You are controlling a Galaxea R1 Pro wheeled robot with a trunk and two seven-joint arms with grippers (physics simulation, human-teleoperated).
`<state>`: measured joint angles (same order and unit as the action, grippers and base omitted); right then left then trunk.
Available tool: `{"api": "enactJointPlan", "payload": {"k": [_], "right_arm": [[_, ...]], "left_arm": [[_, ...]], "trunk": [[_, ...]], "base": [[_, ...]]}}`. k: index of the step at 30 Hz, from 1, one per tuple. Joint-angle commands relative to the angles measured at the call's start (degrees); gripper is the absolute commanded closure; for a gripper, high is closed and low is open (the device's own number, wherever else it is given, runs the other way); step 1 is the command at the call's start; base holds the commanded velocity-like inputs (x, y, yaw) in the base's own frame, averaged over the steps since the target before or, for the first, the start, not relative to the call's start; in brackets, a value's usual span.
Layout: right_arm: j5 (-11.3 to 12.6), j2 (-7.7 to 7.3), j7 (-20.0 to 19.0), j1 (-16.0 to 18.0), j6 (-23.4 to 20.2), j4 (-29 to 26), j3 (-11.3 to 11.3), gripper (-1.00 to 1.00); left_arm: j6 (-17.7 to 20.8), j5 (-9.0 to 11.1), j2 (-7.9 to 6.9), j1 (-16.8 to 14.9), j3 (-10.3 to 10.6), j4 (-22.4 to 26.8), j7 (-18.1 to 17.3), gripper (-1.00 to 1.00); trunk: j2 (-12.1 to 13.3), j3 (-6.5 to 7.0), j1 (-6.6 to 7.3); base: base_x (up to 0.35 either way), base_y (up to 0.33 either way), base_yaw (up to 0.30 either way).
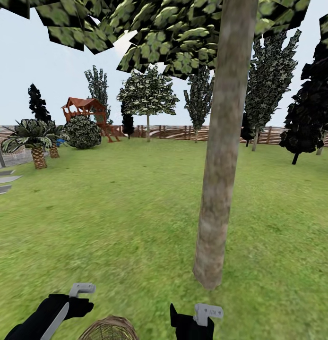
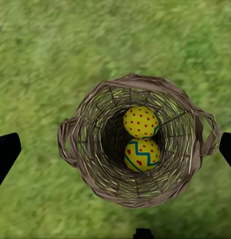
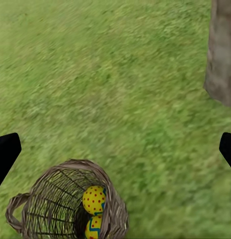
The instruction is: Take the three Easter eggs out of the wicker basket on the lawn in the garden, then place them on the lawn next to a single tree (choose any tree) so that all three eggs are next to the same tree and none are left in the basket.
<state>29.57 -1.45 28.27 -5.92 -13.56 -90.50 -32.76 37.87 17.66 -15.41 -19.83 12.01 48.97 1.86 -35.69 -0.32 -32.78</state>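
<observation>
Left wrist view: left jaws apart above the wicker basket (image 2: 135, 144), two Easter eggs (image 2: 140, 121) inside. Descend centred, pinch the upper egg gently. Right jaws apart alongside. Beyond, the tree (image 1: 220, 189) on the lawn (image 1: 112, 212).

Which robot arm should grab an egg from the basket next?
Probably the left. The left gripper hangs open straight above the wicker basket, with two eggs showing inside between its fingers. The right gripper has the basket off to one side, nearer the tree.
</observation>
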Motion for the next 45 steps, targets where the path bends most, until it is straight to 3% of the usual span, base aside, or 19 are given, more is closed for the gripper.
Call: {"api": "enactJointPlan", "payload": {"k": [1, 7, 11, 14, 17, 21, 23, 29, 36, 45], "right_arm": [[0.31, -0.04, 0.38, 0.02, -0.19, -0.13, -0.07, -1.00], [0.28, -0.12, 0.38, 0.78, -0.27, -0.27, 0.23, -1.00], [0.30, -0.07, 0.39, 3.36, -1.16, -0.29, 2.17, -1.00], [0.31, 0.22, 0.43, 6.90, -5.38, -0.29, 4.22, -1.00], [0.36, 0.67, 0.40, 10.65, -11.00, -0.29, 8.45, -1.00], [0.72, 0.53, 0.38, 12.16, -13.53, -0.29, 12.22, -1.00], [0.84, 0.38, 0.38, 12.29, -14.53, -0.29, 13.84, -1.00], [0.91, 0.18, 0.24, 12.52, -18.53, -0.30, 15.64, -1.00], [1.07, 0.09, -0.15, 12.52, -19.87, -0.30, 19.42, -1.00], [1.10, 0.28, -0.23, 12.43, -20.00, -0.30, 19.90, -1.00]], "left_arm": [[0.20, 0.28, -0.06, -0.03, 0.19, 0.03, 0.21, -1.00], [-0.80, 0.23, -0.06, -0.03, 0.20, -0.43, 0.24, -1.00], [-1.35, 0.19, -0.06, -0.04, 0.17, -0.56, 0.25, -1.00], [-1.59, 0.18, -0.06, -0.04, 0.14, -0.60, 0.25, -1.00], [-2.27, 0.22, -0.06, -0.01, 0.04, -0.62, 0.22, -1.00], [-2.90, 0.24, -0.06, 0.03, -0.13, -0.67, 0.21, -1.00], [-3.07, 0.21, -0.06, 0.04, -0.14, -0.66, 0.19, -1.00], [-3.20, 0.19, -0.06, 0.07, 0.14, -0.65, 0.20, -1.00], [-3.23, 0.16, -0.06, 0.10, 0.10, -0.71, 0.14, -1.00], [-3.34, 0.18, -0.07, 0.14, -0.09, -0.71, 0.14, -1.00]], "trunk": [[-0.46, -0.22, -0.25], [-2.87, -1.30, -1.56], [-4.48, -2.02, -2.44], [-5.68, -2.55, -3.10], [-5.68, -2.55, -3.10], [-5.68, -2.55, -3.10], [-5.68, -2.55, -3.10], [-5.68, -2.55, -3.10], [-8.49, -3.81, -4.64], [-12.10, -5.43, -6.62]], "base": [[0.000, 0.000, 0.000], [0.000, 0.000, 0.000], [0.000, 0.000, 0.000], [0.000, 0.000, 0.000], [0.000, 0.000, 0.000], [0.000, 0.000, 0.000], [0.000, 0.000, 0.000], [0.000, 0.000, 0.000], [0.000, 0.000, 0.000], [0.000, 0.000, 0.000]]}}
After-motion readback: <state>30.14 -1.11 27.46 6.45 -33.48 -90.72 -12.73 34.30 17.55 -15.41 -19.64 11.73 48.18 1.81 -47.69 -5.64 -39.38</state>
